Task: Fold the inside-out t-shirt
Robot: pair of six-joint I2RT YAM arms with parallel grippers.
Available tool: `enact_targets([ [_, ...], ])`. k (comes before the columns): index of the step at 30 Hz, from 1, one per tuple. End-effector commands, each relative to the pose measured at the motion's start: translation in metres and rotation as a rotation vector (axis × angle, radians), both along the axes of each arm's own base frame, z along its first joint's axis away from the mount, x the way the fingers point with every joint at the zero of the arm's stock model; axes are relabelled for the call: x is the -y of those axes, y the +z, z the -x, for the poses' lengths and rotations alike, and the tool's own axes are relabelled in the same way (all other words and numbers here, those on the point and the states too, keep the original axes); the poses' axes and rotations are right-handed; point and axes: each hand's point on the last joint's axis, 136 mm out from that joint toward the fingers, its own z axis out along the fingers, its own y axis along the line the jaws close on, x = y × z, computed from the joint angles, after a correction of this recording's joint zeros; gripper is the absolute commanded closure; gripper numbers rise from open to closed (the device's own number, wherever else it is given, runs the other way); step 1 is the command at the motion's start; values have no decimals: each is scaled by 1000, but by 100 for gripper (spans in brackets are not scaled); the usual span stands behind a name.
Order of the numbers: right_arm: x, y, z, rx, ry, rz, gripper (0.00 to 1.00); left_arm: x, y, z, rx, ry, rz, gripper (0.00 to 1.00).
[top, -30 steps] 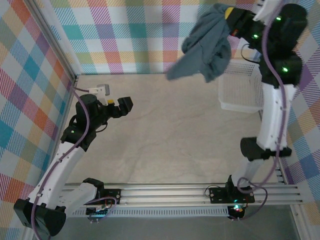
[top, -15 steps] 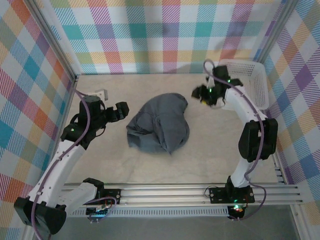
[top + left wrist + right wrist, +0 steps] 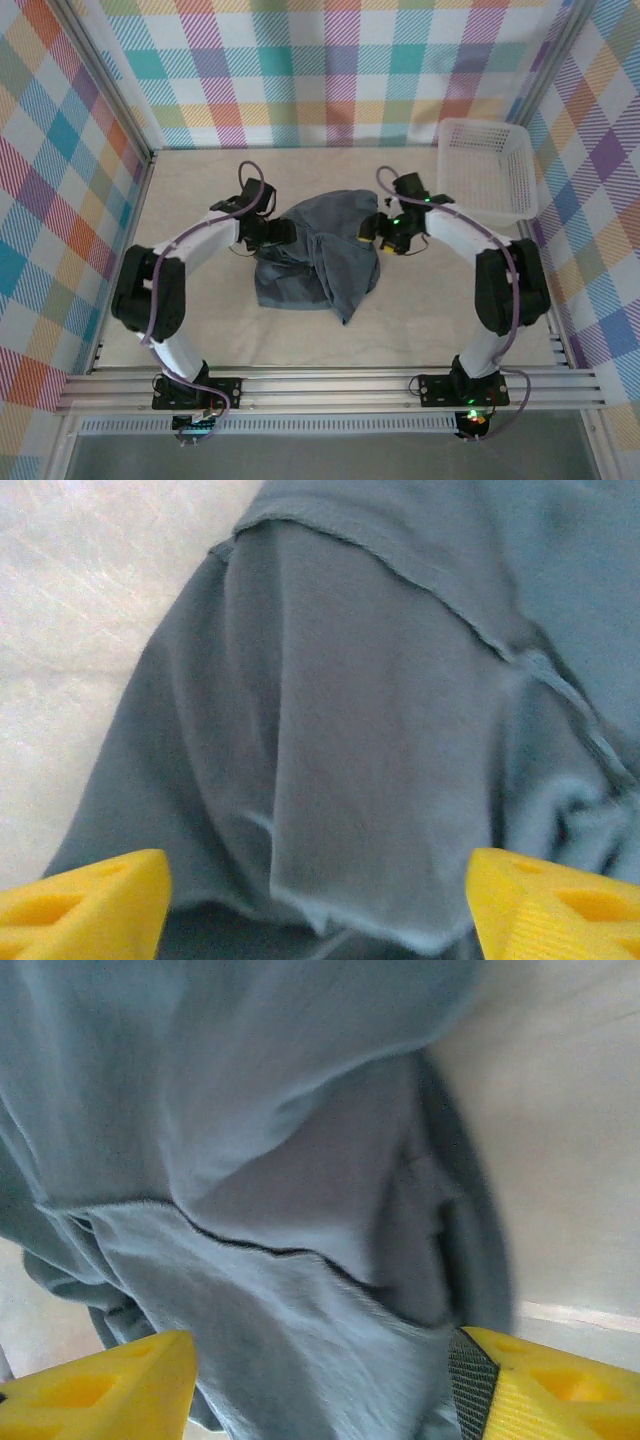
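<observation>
The slate-grey t-shirt (image 3: 320,255) lies crumpled in a heap at the middle of the table. My left gripper (image 3: 283,235) sits at the heap's left upper edge and my right gripper (image 3: 371,236) at its right upper edge. In the left wrist view my left gripper (image 3: 318,905) is open, its yellow fingertips (image 3: 85,900) wide apart over a fold of the t-shirt (image 3: 380,730) with a raised seam. In the right wrist view my right gripper (image 3: 320,1385) is open too, yellow fingers (image 3: 545,1385) spread over bunched t-shirt cloth (image 3: 280,1210).
A white plastic basket (image 3: 488,170) stands at the back right of the table. Checked cloth walls close in the back and both sides. Bare table top (image 3: 200,330) lies in front of and left of the heap.
The t-shirt was held up by my right gripper over the basket, then dropped onto the table's middle. Both arms have since swung in to the heap's upper edges.
</observation>
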Motion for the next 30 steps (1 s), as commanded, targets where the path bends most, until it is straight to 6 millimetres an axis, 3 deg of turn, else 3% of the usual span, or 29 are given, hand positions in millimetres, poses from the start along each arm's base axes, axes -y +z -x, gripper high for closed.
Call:
enact_targets([
  [1, -30, -17, 10, -39, 37, -24, 36, 9, 1, -20, 33, 33, 30, 50],
  [4, -46, -20, 22, -42, 94, 13, 43, 9, 4, -22, 44, 37, 28, 96],
  [5, -51, -22, 26, -40, 119, 33, 43, 8, 9, -23, 57, 33, 28, 100],
  [11, -90, -30, 58, 31, 283, 135, 28, 15, 43, -19, 106, -5, 85, 100],
  [13, -95, -41, 61, 34, 315, 197, 30, 13, 52, -17, 119, 1, 88, 100],
  [15, -97, -51, 61, 31, 341, 250, 48, 9, 62, -15, 139, 19, 82, 100],
  [17, -93, -47, 58, 34, 341, 295, 86, 0, 79, -15, 169, 38, 73, 100],
  [18, -92, -35, 55, 61, 339, 293, 100, -7, 86, -14, 176, 50, 61, 100],
  [22, -84, 70, 39, 288, 299, 196, 100, -48, 141, -9, 254, 99, 10, 100],
  [27, -7, 214, 8, 616, 87, 168, 100, -87, 246, 11, 483, 99, -97, 100],
  [30, 33, 287, 3, 809, -32, 138, 100, -98, 300, 27, 622, 88, -135, 100],
])
